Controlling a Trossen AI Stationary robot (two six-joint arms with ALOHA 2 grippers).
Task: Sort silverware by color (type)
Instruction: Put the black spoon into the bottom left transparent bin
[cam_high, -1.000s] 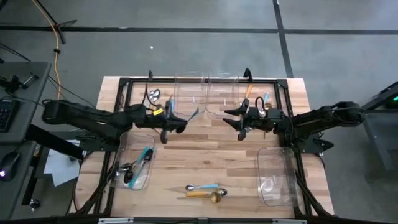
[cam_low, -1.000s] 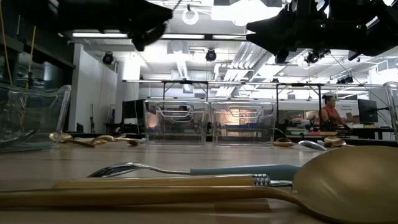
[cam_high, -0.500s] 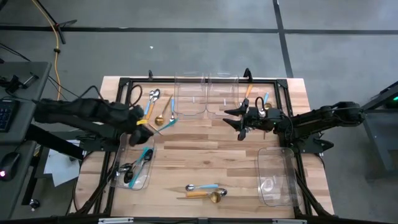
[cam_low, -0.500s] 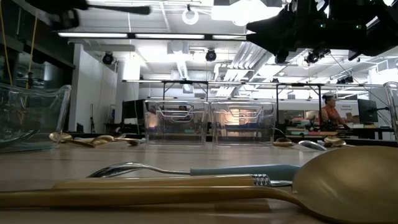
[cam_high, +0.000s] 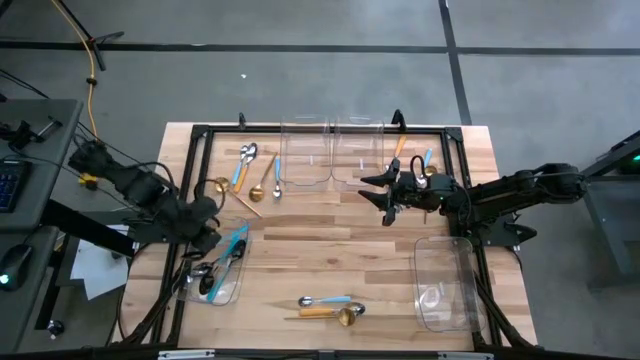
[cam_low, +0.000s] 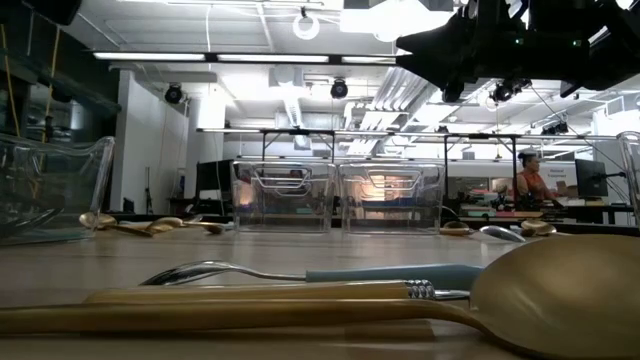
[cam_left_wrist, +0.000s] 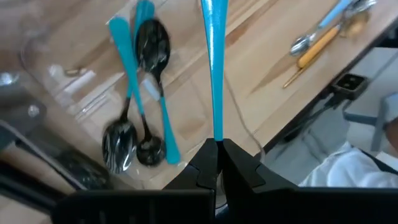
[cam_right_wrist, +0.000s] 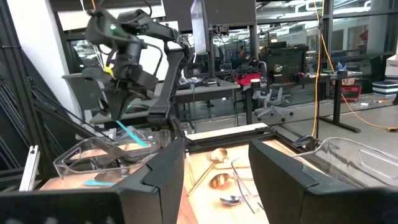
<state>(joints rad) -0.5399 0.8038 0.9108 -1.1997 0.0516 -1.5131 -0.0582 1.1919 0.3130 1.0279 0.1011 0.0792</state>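
A: We have the left tool (cam_left_wrist: 214, 163) pinched tight on the end of a slim, glossy blue-handled utensil (cam_left_wrist: 213, 68), hanging right over the clear plastic bin (cam_high: 198, 245) at the left edge of the pale wood-plank counter (cam_high: 330, 255).

B: And in that bin we can see dark-headed spoons (cam_left_wrist: 140, 134) with blue handles, shiny rounded bowls, lying crossed over one another.

A: The right tool (cam_high: 385, 200) hangs with its fingers standing wide, nothing between them, above the counter's right middle, near the two clear bins (cam_high: 330, 150) at the far edge.

B: Those two are see-through with rounded corners; nothing lies in them. The clear bin (cam_high: 448, 285) by the right front corner has something small and pale at its bottom, too faint to name.

A: Loose silverware: at the front edge we see a silver spoon with a light-blue handle (cam_high: 328, 300) just beside an all-gold spoon (cam_high: 338, 314), its smooth round bowl filling the low view.

B: More pieces lie far left (cam_high: 250, 175), gold and light-blue-handled ones, and a few far right (cam_high: 422, 160) beside the right arm.
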